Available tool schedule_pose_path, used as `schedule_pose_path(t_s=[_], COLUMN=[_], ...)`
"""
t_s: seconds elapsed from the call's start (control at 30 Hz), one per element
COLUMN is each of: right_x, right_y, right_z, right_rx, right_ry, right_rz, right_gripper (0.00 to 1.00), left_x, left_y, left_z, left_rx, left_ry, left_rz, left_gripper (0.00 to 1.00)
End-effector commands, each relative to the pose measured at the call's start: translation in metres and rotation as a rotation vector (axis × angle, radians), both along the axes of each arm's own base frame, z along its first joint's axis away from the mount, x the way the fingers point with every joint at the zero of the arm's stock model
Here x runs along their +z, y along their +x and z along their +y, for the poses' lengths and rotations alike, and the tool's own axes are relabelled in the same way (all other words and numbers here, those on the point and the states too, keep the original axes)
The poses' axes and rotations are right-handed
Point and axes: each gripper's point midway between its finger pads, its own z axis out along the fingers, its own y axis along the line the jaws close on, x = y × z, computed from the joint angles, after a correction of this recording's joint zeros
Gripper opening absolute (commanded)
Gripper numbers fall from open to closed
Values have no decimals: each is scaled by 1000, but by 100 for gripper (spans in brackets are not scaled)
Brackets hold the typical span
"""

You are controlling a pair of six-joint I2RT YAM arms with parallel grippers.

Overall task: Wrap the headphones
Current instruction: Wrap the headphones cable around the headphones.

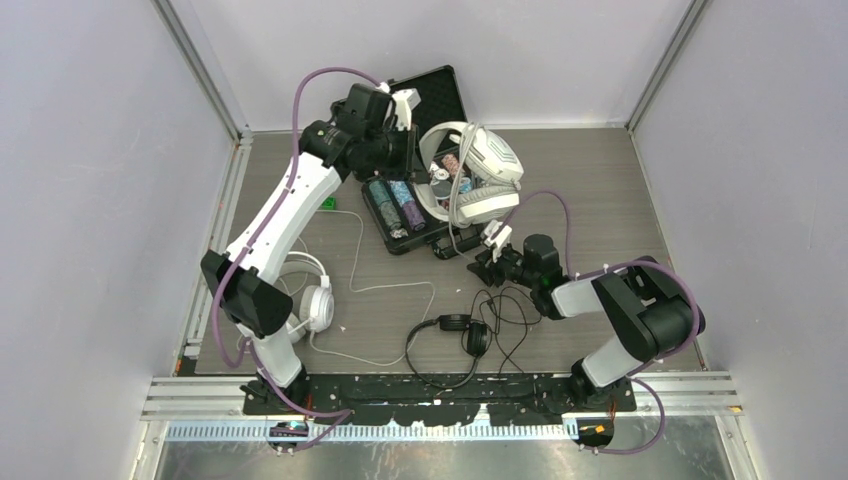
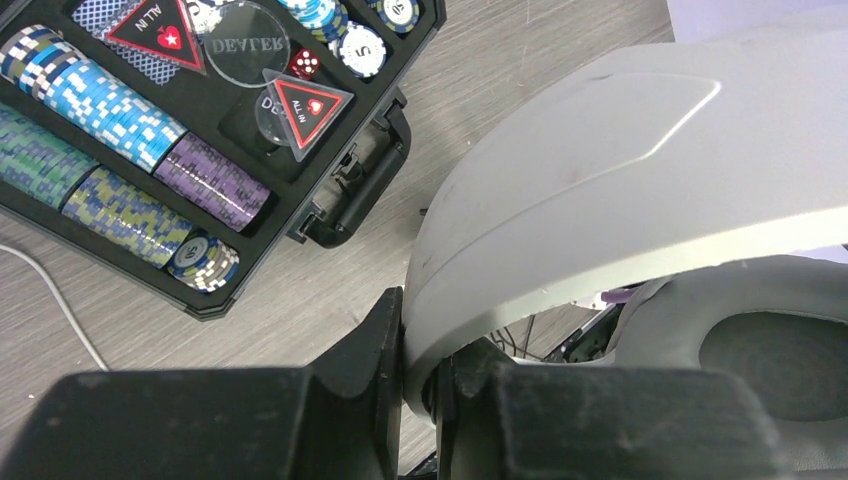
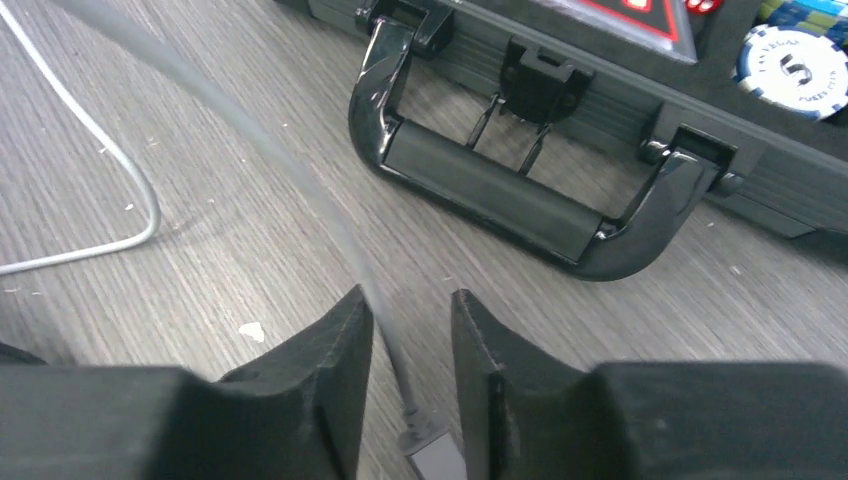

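- Red triangular plaque [image 2: 150,30], in the chip case's tray: "ALL IN", white lettering, over a star;
- Second red triangular plaque [image 2: 307,103], same tray: "ALL IN";
- Clear round disc [image 2: 245,45], beside the plaques: "DEALER";
- Second clear disc [image 2: 268,108], partly under the second plaque: only "DE" legible;
- White chip [image 2: 360,48]: "5";
- White chip [image 3: 797,70], right wrist view: "5"; rim lettering appears to read "LAS VEGAS"; remainder too small to confirm.

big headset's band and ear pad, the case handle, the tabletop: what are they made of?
Headset band: hard moulded plastic, matte off-white; crisp panel line, faint scuffs.
Ear pad: soft grey cushion with a rounded rim, possibly leatherette; can't confirm.
Case handle: black plastic, glossy ends with sharp highlights, duller grip.
Tabletop: grey wood-grain pattern, probably laminate.
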Motion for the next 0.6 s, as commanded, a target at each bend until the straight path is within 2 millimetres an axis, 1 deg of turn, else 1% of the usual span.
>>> schedule_pose_path(t_s=[0.0, 0.03, 0.1, 0.17, 0.23, 0.3, 0.4, 0.43, 0.47, 0.53, 0.57], right_x=[24, 27, 33, 41, 54, 73, 102, 102, 109, 126, 136], right_y=[16, 16, 19, 23, 29, 36, 54, 55, 56, 55, 53], right_z=[1, 0, -3, -7, -12, -18, -37, -43, -46, -48, -49], right_rx=[-43, -53, -81, -122, -153, -195, -341, -386, -399, -406, -413], right_ry=[42, 54, 78, 98, 134, 214, 320, 305, 303, 328, 352], right_rz=[-124, -136, -149, -148, -122, -90, -16, 43, 60, 81, 101], right_gripper=[23, 17, 9, 1, 0, 0, 0, 0, 0, 0, 0], left_x=[44, 46, 50, 58, 66, 65, 57, 52, 48, 41, 37], left_y=[-1, -1, -3, -9, -23, -35, -51, -55, -61, -70, -71], left_z=[-9, -8, -7, -8, -9, -5, -1, 1, 3, 5, 7], left_rx=[-24, -24, -34, -75, -145, -194, -274, -301, -338, -409, -431], left_ry=[-117, -120, -139, -183, -210, -196, -160, -144, -133, -118, -104], left_rz=[-63, -64, -64, -55, -63, -70, -74, -76, -78, -102, -123], left_gripper=[0, 0, 0, 0, 0, 0, 0, 0, 0, 0, 0])
